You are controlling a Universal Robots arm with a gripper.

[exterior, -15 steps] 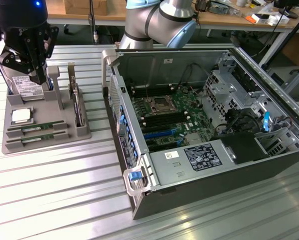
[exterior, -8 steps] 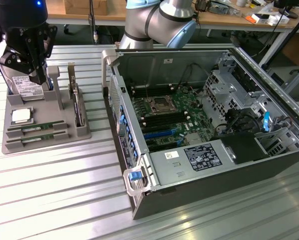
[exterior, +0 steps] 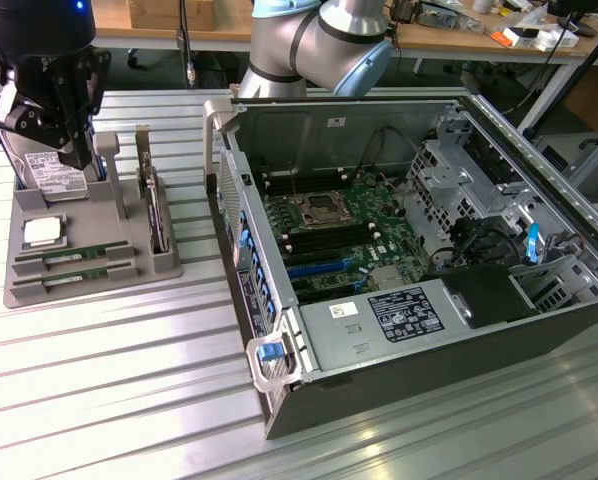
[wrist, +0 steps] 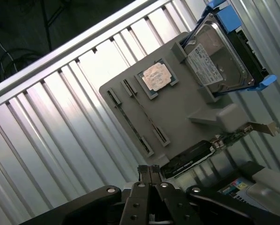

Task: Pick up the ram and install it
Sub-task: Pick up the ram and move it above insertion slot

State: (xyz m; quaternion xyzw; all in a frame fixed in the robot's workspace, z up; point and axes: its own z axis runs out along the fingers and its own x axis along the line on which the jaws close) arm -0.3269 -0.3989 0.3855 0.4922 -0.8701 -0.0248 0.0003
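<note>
Two ram sticks [exterior: 67, 258] lie edge-up in the long slots of a grey holder [exterior: 99, 285] at the exterior view's left. In the wrist view each ram [wrist: 130, 124] shows as a thin dark strip in the holder [wrist: 187, 112]. My black gripper [exterior: 79, 158] hangs above the holder's back end, over the hard drive [exterior: 54, 175], well above the sticks. Its fingertips [wrist: 149, 169] are pressed together with nothing between them. The open computer case [exterior: 279, 400] lies on its side at the right, with the motherboard's memory slots [exterior: 324, 238] exposed.
The holder also carries a square silver CPU [exterior: 41, 232], seen from the wrist as the CPU [wrist: 156, 77], the hard drive [wrist: 219, 61] in blue rails, and an upright expansion card [exterior: 157, 215]. Everything sits on a ribbed metal table [exterior: 109, 400]. Cables and drive cages [exterior: 469, 200] crowd the case's right side.
</note>
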